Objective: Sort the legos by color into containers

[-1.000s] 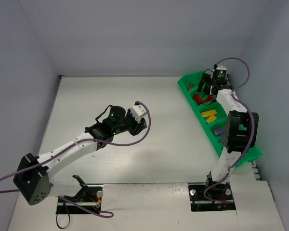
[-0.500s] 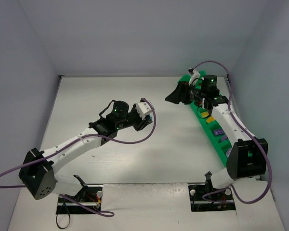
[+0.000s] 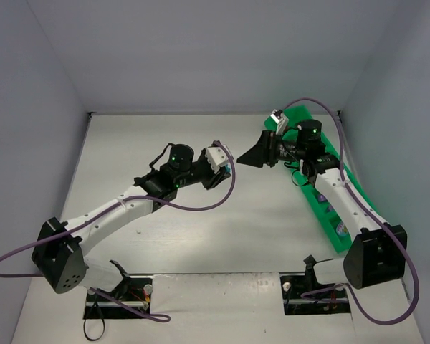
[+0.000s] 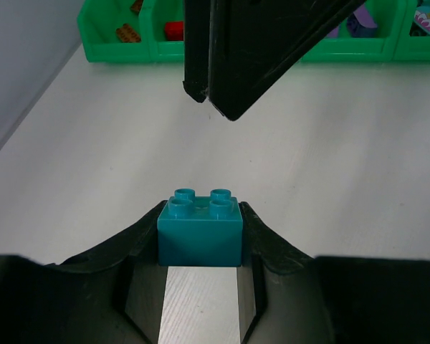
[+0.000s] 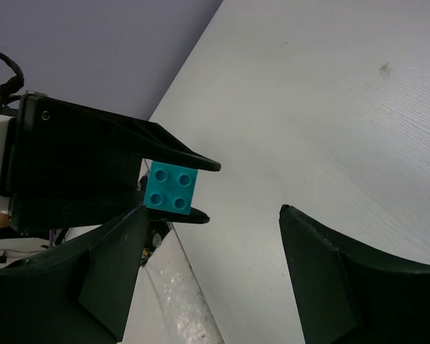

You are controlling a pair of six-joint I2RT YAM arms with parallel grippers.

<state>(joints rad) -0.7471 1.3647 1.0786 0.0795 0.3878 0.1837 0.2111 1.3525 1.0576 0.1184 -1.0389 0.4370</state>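
**Teal brick pinched in my left fingers, my right jaws spread in front of it**

From above, my left gripper (image 3: 228, 166) reaches out over the middle of the white table (image 3: 129, 150), and my right gripper (image 3: 252, 156) points back toward it from the green tray (image 3: 342, 240) on the right side. The two sets of fingertips sit near each other, not touching. The brick itself is too small and hidden to make out here.

Through my left wrist camera, I have the teal brick (image 4: 199, 228) pinched between my two fingers, studs up, held above the table. Straight ahead hang the dark fingers of my right gripper (image 4: 222, 93), seen edge-on. Behind them the tray's compartments run along the far edge: a brown brick (image 4: 127, 33) in the leftmost one, a red brick (image 4: 174, 29) in the next, and purple pieces farther right, partly hidden.

Through my right wrist camera, my own fingers stand well apart with nothing between them. Beyond them, my left gripper (image 5: 195, 190) clamps the teal brick (image 5: 171, 189), its four studs facing this camera.
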